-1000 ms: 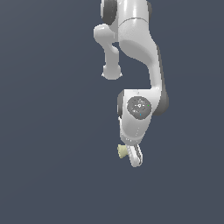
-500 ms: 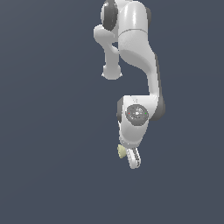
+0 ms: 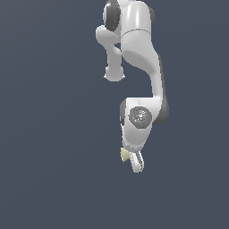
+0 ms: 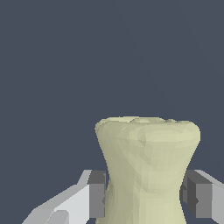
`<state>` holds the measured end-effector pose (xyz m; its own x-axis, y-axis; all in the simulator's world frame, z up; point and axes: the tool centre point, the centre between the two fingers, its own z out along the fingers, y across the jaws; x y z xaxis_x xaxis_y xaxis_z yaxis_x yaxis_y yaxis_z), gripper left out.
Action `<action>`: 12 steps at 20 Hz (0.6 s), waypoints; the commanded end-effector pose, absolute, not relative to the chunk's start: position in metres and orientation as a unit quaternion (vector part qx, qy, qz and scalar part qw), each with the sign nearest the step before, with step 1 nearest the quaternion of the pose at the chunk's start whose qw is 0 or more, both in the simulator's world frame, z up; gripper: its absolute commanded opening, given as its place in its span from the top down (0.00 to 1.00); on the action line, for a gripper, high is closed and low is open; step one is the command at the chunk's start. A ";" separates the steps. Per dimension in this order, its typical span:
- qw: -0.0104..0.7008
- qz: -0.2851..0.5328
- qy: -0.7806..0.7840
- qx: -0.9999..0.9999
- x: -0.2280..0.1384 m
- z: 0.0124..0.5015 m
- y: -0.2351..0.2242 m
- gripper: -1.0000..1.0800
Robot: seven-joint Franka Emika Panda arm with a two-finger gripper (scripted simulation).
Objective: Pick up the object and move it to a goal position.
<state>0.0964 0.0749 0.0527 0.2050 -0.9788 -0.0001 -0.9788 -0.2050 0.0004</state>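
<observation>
We see the arm reaching down over a plain dark blue-grey ground, with the spool set between its fingers.

In the wrist view the pale yellow-cream spool [image 4: 146,170] fills the space between the two grey finger pads [image 4: 97,194], its narrow waist level with them and its flared end standing clear beyond the tips; the pads sit close against its sides, though we cannot tell for sure whether they press on it. In the exterior view the gripper [image 3: 135,162] points downward at the end of the white arm [image 3: 138,44], and only a sliver of the spool [image 3: 124,154] shows, on the exterior view's left of the fingers.
</observation>
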 end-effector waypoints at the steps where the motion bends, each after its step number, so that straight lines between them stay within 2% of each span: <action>1: 0.000 0.000 -0.630 0.776 0.097 0.053 0.075 1.00; 12: 0.000 0.000 -0.630 0.776 0.086 0.059 0.071 1.00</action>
<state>0.0882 0.0720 0.0568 0.2051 -0.9788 -0.0001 -0.9788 -0.2051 0.0006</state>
